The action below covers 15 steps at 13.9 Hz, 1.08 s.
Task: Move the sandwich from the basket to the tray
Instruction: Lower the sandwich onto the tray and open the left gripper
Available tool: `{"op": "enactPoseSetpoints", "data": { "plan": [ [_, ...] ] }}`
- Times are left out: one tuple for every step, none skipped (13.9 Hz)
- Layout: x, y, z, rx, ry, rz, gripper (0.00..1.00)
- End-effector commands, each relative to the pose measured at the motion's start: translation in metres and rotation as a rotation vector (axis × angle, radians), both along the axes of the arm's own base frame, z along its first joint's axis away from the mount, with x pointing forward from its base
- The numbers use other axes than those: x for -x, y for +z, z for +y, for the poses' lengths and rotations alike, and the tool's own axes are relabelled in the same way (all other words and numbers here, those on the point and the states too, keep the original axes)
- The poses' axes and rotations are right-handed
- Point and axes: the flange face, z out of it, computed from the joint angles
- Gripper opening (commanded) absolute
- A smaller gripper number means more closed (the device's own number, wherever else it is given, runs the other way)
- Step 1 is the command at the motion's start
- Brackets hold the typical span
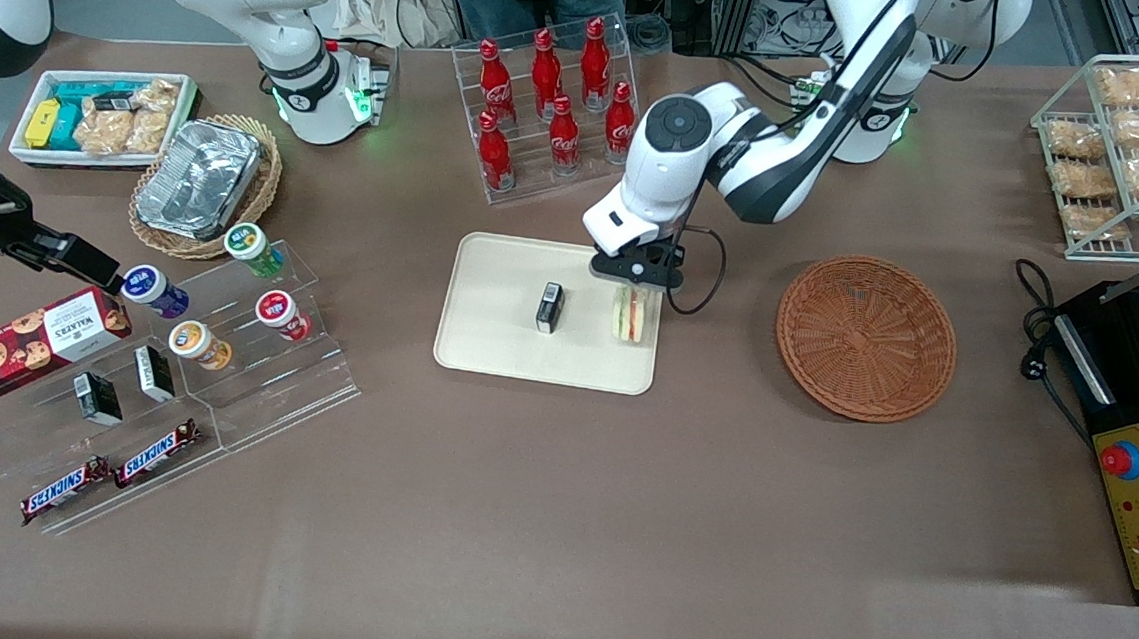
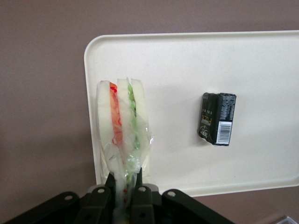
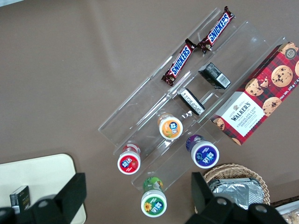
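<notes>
Sandwich point(image 1: 634, 316) hangs from the gripper above the tray point(image 1: 487, 354), at the end nearest the basket point(image 1: 866, 337), which sits bare toward the working arm's end. The gripper point(image 1: 636, 272) is directly over it, fingers pinching the clear wrap at its top. It looks light and soft; squeezing the bread would crush it, so the wrap or crust edge is the safer hold. Only the wrist view shows that pinch, and the black packet's point(image 2: 217, 118) barcode.
</notes>
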Motion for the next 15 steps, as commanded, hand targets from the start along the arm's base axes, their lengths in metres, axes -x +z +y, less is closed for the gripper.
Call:
{"op": "enactPoseSetpoints", "data": {
  "plan": [
    [-0.001, -0.016, -0.009, 0.011, 0.007, -0.009, 0.00],
    [0.000, -0.025, -0.010, 0.016, 0.018, -0.003, 0.00],
    [0.003, -0.027, -0.012, 0.016, 0.018, -0.008, 0.00],
    [0.003, -0.034, -0.014, 0.013, 0.024, -0.009, 0.00],
    [0.003, -0.041, -0.013, 0.003, 0.026, -0.012, 0.00],
    [0.004, -0.049, -0.015, -0.002, 0.019, -0.022, 0.00],
    [0.004, -0.054, -0.015, -0.005, 0.022, -0.035, 0.00],
    [0.004, -0.057, -0.016, -0.005, 0.024, -0.046, 0.00],
    [0.004, -0.057, -0.015, -0.009, 0.023, -0.047, 0.00],
    [0.003, -0.061, -0.012, -0.014, 0.027, -0.042, 0.00],
    [0.001, -0.063, -0.009, -0.019, 0.027, -0.042, 0.00],
    [0.000, -0.063, -0.007, -0.020, 0.026, -0.043, 0.28],
    [-0.003, -0.063, -0.005, -0.020, 0.026, -0.043, 0.56],
    [-0.003, -0.064, -0.003, -0.024, 0.027, -0.042, 0.79],
    [-0.003, -0.064, -0.003, -0.024, 0.028, -0.041, 0.99]
  ]
}}
